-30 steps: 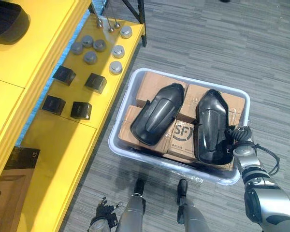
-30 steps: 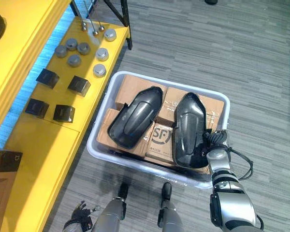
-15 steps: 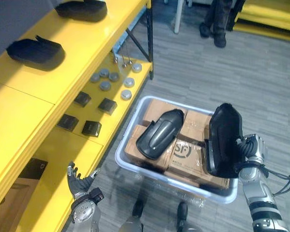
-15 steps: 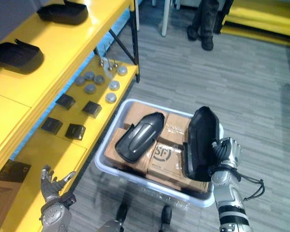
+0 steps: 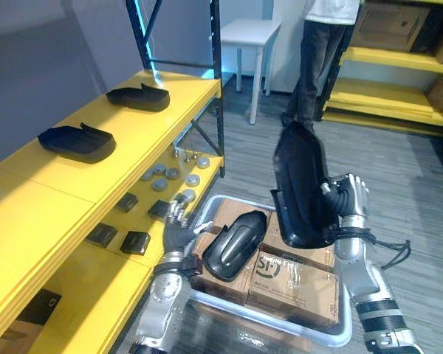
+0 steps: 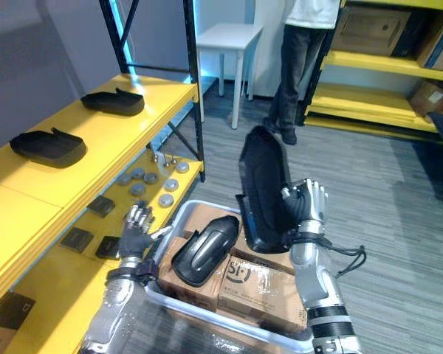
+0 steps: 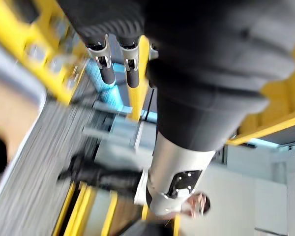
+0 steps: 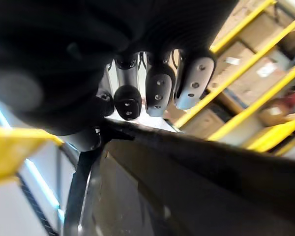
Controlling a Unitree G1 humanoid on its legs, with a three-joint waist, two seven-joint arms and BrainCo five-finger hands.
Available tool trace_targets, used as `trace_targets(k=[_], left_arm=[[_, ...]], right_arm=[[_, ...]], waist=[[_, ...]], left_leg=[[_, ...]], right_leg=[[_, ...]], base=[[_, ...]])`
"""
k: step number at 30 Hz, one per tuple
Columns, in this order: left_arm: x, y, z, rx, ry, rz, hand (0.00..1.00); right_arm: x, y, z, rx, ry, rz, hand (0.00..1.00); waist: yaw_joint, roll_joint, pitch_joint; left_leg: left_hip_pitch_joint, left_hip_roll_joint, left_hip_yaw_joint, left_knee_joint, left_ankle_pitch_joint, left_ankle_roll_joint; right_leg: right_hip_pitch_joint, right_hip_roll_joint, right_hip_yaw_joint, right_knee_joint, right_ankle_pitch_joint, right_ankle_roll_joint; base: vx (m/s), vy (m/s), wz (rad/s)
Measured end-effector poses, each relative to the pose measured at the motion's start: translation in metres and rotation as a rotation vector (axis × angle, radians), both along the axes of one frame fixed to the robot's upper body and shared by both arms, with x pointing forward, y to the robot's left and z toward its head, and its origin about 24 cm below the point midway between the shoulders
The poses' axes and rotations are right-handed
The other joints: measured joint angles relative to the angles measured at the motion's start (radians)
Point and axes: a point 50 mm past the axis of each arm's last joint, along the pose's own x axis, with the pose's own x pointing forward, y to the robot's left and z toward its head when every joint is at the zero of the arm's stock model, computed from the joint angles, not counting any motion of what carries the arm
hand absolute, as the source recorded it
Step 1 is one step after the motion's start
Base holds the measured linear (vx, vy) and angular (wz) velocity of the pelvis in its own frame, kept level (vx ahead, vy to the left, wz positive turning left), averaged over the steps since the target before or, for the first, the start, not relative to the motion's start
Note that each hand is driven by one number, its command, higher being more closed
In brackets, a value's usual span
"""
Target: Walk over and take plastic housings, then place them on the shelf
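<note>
My right hand (image 5: 345, 203) is shut on a long black plastic housing (image 5: 299, 188) and holds it upright, well above the white bin (image 5: 345, 333). In the right wrist view its fingers (image 8: 157, 88) curl over the housing's edge (image 8: 187, 187). A second black housing (image 5: 232, 243) lies in the bin on cardboard boxes. Two more housings (image 5: 77, 141) (image 5: 139, 96) rest on the upper yellow shelf (image 5: 29, 214). My left hand (image 5: 179, 228) is open and raised at the bin's left rim, holding nothing.
The lower yellow shelf carries small black blocks (image 5: 125, 202) and metal discs (image 5: 170, 177). A person (image 5: 321, 59) stands at the back beside a white table (image 5: 251, 33). Yellow racks with boxes (image 5: 399, 59) line the far right.
The camera has tilted up. My right hand has lifted the housing higher, clear of the bin. My left hand has risen from low by the shelf to the bin's left rim.
</note>
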Motion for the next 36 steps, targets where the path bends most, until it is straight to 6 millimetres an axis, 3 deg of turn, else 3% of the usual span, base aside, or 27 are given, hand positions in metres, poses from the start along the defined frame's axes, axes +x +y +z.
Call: trace_targets(k=[11,23,24,36], left_arm=[[0.031,-0.019,0.009,0.055,0.025,-0.053,0.0],[0.044,-0.033,0.009,-0.074,0.101,-0.094,0.0],[0.045,-0.033,0.01,-0.106,0.108,-0.094,1.0],[0.047,-0.032,0.014,-0.578,0.111,-0.154,1.0]], right_arm=[[-0.016,0.062,0.02,-0.022,-0.131,0.235,1.0],[-0.027,0.11,0.012,0.015,-0.111,0.424,1.0],[-0.027,0.111,0.012,0.025,-0.109,0.43,1.0],[-0.031,0.117,0.004,0.149,-0.07,0.482,1.0]], waist=[[-0.009,-0.014,-0.024],[-0.026,-0.023,-0.043],[-0.025,-0.023,-0.044],[-0.035,-0.024,-0.044]], left_leg=[[0.021,0.033,0.034,-0.055,0.033,-0.018],[0.041,0.037,0.04,-0.058,0.034,-0.02],[0.041,0.037,0.04,-0.058,0.034,-0.02],[0.056,0.042,0.063,-0.068,0.034,-0.021]], right_leg=[[0.004,0.035,0.033,-0.062,0.053,-0.018],[0.034,0.04,0.036,-0.09,0.07,-0.02],[0.034,0.04,0.036,-0.09,0.071,-0.021],[0.032,0.044,0.059,-0.091,0.076,-0.023]], base=[[-0.03,-0.018,-0.11],[0.0,0.001,-0.01],[0.0,0.0,0.0],[0.01,0.008,-0.06]])
